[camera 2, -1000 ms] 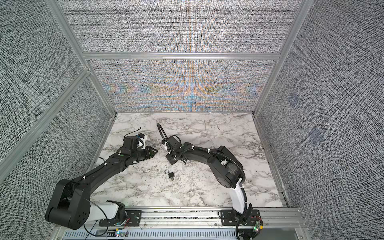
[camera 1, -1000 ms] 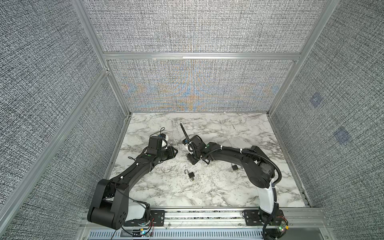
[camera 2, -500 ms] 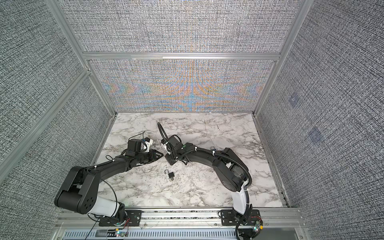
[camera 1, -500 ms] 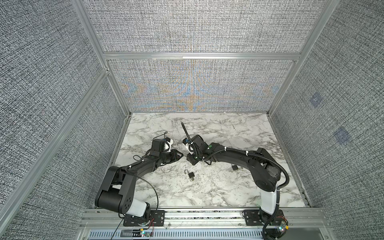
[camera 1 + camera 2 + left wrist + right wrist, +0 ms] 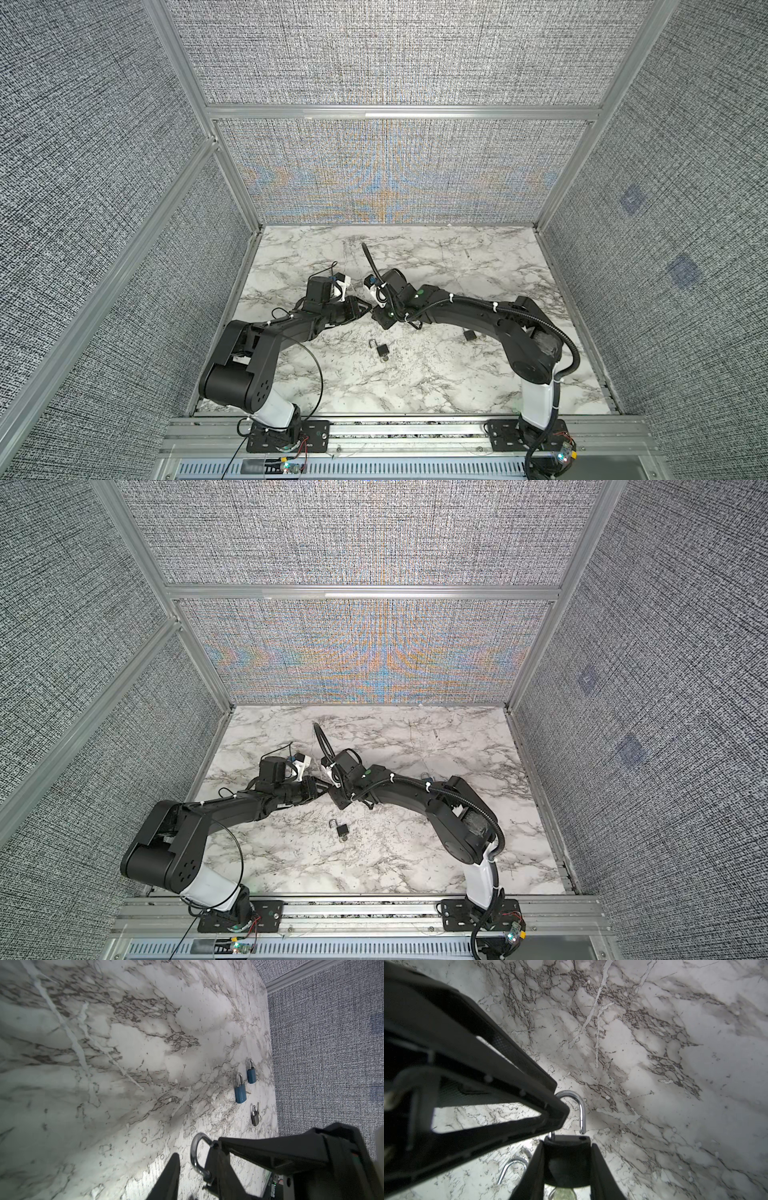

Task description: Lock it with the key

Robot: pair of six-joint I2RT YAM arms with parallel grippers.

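Left end effector (image 5: 365, 306) nearer, grip unclear; right end effector (image 5: 567, 1144) tight around padlock (image 5: 566, 1158), wrist views only

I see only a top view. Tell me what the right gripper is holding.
Observer: The right wrist view shows the right gripper clamped on a black padlock, its body between the jaws.
Operator: Give me the shackle's state.
Observer: The shackle is open; its free end sits just off the body's hole, not seated.
Operator: Report other padlocks I may miss.
Observer: The left wrist view shows a blue padlock, a second blue padlock and a grey padlock lying near the wall.
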